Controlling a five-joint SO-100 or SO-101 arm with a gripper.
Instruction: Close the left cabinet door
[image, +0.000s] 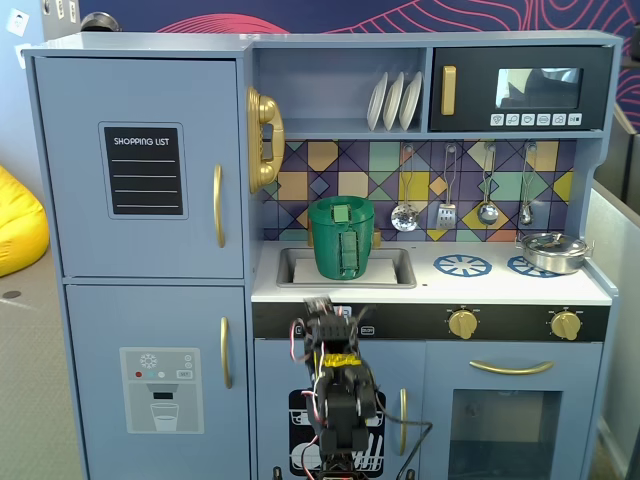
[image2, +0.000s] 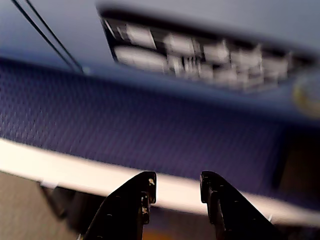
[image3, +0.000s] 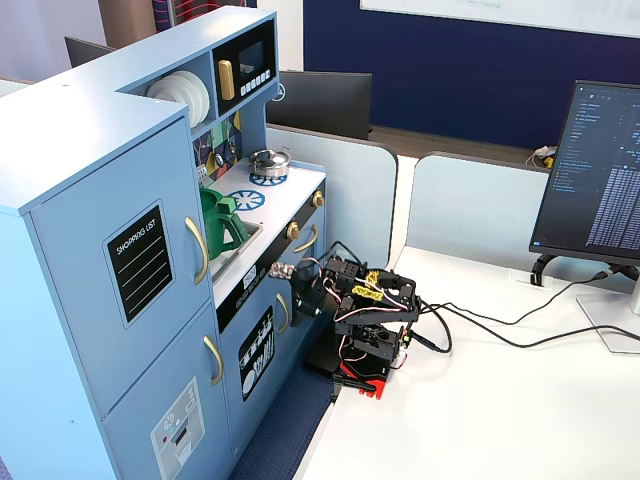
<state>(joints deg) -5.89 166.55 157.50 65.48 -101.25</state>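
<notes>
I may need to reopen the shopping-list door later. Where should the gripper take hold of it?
Grip the curved gold handle on the left cabinet door, mid-length, coming from the front. It stands vertical and bows away from the panel, leaving a gap for a finger, so the jaws should close sideways. The gripper is open.

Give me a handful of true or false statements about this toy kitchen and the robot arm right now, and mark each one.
1. The shopping list door sits flush with the cabinet, shut. True.
2. The gripper grips that door's gold handle. False: the arm is folded low in front of the kitchen, holding nothing.
3. A green pitcher stands in the sink. True.
4. The silver pot sits in the sink. False: it rests on the right burner.
5. The wrist view shows the gripper fingers apart. True.
</notes>
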